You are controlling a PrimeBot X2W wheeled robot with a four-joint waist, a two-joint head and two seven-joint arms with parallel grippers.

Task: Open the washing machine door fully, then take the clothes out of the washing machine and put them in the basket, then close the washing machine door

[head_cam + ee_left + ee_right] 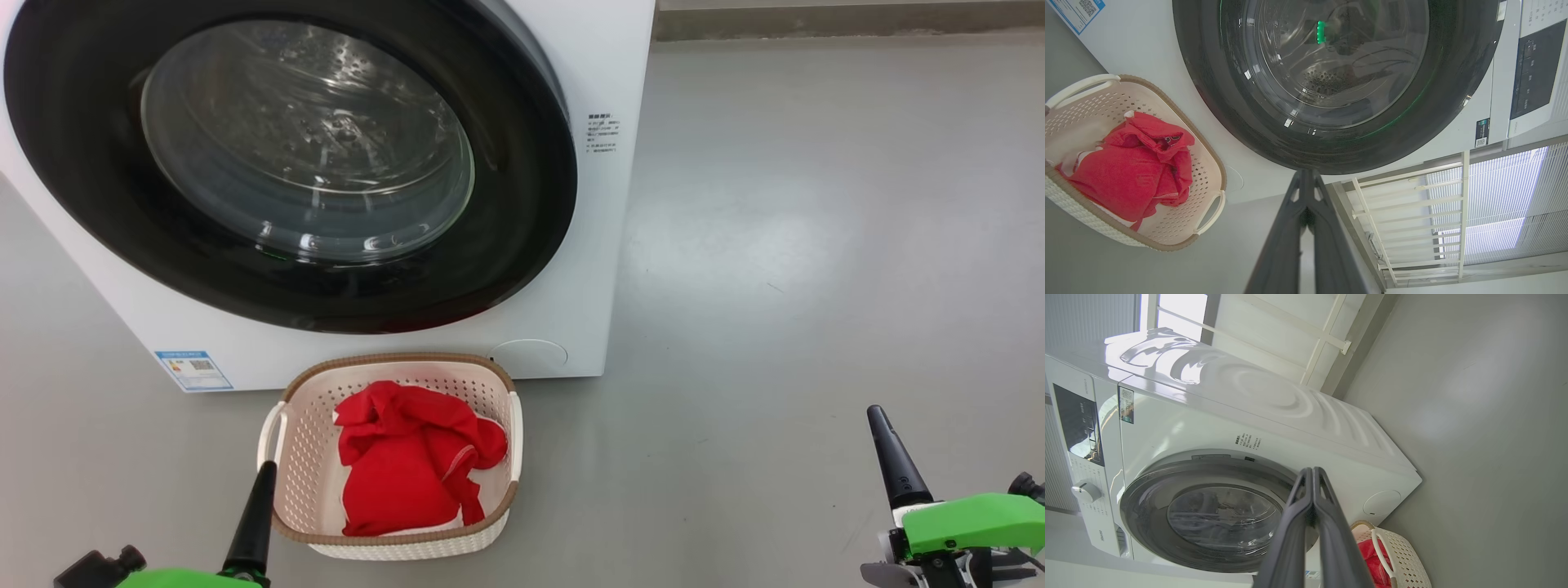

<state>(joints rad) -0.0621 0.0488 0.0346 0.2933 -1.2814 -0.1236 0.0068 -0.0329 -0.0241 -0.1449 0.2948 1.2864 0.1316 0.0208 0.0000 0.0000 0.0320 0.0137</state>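
Observation:
The white washing machine [588, 269] stands ahead with its round black door [98, 188] lying flat against the front, glass bowl in the middle. On the floor before it sits the cream basket [302, 441], holding red clothes [408, 465] over a strip of white cloth. My left gripper [265, 469] is shut and empty beside the basket's left rim. Low at the right, over bare floor, my right gripper [878, 412] is shut and empty too. The left wrist view shows the door [1457, 81], the basket [1208, 163] and the clothes [1126, 171]; the right wrist view shows the door [1139, 506].
Grey floor [816, 245] spreads wide to the right of the machine. A wall base [849, 20] runs along the back. The machine's control panel [1077, 424] and knob [1086, 492] are above the door. A white railing and blinds [1453, 212] stand beyond the machine.

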